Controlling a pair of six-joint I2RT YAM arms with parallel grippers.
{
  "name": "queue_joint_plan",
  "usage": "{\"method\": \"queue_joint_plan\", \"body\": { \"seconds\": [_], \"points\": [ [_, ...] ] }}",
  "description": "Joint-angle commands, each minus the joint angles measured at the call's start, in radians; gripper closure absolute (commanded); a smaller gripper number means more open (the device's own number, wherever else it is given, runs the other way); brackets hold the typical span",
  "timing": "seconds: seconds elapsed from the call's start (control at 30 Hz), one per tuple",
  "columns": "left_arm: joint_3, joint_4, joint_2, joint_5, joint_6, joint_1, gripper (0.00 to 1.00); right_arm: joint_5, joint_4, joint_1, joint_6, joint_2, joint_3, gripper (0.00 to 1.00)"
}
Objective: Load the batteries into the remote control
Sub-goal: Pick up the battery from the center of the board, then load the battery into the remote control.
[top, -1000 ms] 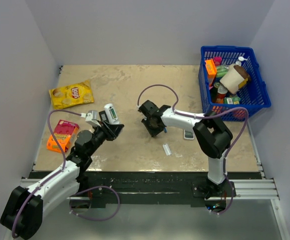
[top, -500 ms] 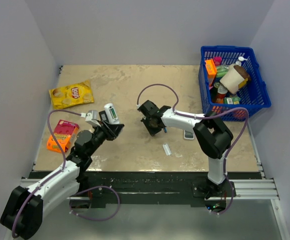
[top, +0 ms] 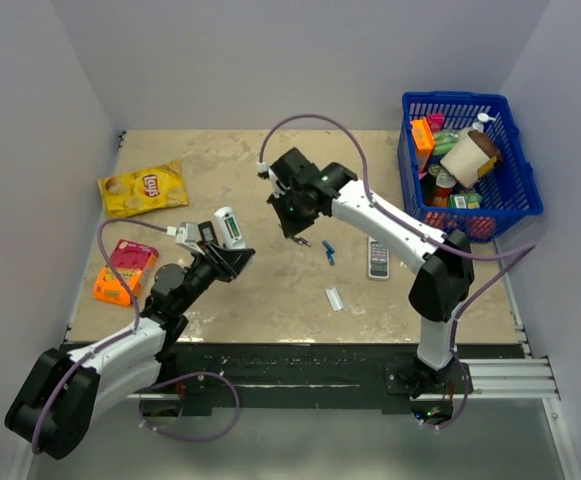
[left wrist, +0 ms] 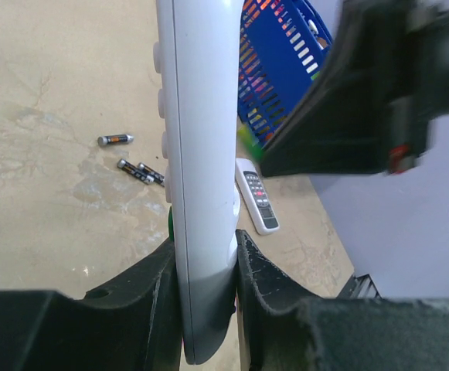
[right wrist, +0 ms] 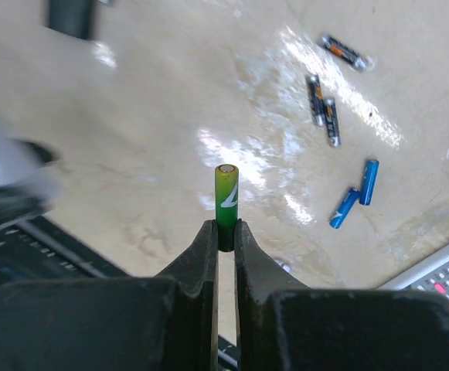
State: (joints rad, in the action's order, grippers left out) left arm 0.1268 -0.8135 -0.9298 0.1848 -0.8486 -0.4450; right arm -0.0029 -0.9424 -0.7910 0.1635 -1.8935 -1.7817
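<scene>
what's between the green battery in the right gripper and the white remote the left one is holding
Nothing visible. The right gripper holds the green battery in the air beside the white remote, which is clamped in the left gripper; only open space separates them in the top view.

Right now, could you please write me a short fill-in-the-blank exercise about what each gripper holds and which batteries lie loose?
1. The right gripper is shut on a ____ battery.
2. The left gripper is clamped on the ____ remote.
3. The two loose batteries lying closest to the grey remote are ____.

Missing words: green; white; blue.
</scene>
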Motion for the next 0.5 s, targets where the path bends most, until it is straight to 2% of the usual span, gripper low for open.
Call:
{"method": "queue_joint_plan", "body": {
  "seconds": [0.0,0.2,0.33,0.47],
  "points": [
    [-0.026,-0.237,-0.064,0.018,-0.085,0.006,1.00,-0.150,-0.212,-0.004,0.025,0.033,-0.214,1.00],
    [-0.030,-0.326,-0.125,0.002,-0.141,-0.021,1.00,-0.281,-0.265,-0.004,0.096,-0.004,-0.366,1.00],
    [-0.030,-0.436,-0.202,0.028,-0.168,-0.057,1.00,-0.390,-0.286,-0.004,0.120,-0.062,-0.413,1.00],
    [-0.024,-0.478,-0.237,0.028,-0.172,-0.081,1.00,-0.399,-0.253,-0.007,0.145,-0.061,-0.410,1.00]
  ]
}}
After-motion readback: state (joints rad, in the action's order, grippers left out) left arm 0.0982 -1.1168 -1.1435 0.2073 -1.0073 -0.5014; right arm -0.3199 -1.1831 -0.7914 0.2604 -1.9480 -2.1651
